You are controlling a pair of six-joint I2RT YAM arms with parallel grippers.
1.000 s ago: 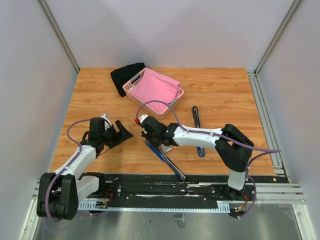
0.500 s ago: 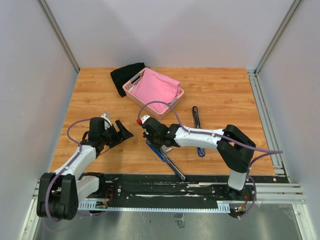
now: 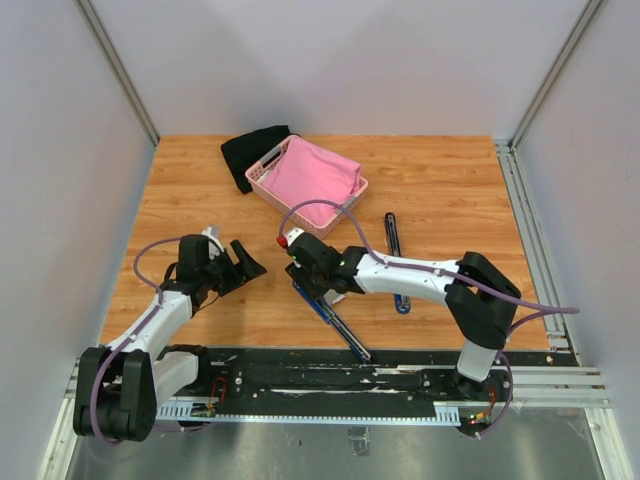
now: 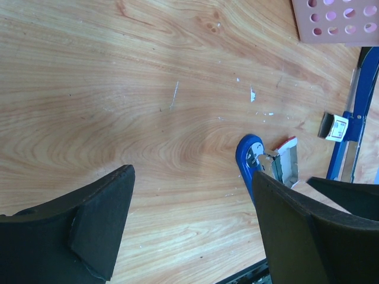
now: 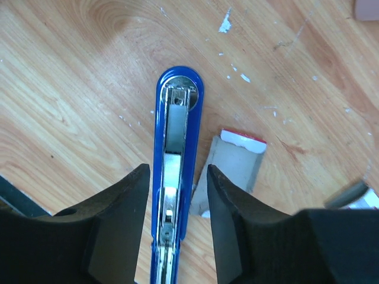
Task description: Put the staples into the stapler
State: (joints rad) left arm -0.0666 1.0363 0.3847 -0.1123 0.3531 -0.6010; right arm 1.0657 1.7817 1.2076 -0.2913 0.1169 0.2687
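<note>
My right gripper (image 5: 177,171) straddled the slim blue stapler (image 5: 180,77), black jaws parted and gripping nothing. The silvery-grey staples (image 5: 176,127) lay in its metal channel, with the flat white carton (image 5: 234,157) just beside. My left gripper (image 4: 192,177) gaped wide over the grainy wooden table (image 4: 118,89).

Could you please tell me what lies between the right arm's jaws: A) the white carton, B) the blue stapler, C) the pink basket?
B: in the right wrist view the blue stapler runs up between the jaws, with the carton beside it.
</note>
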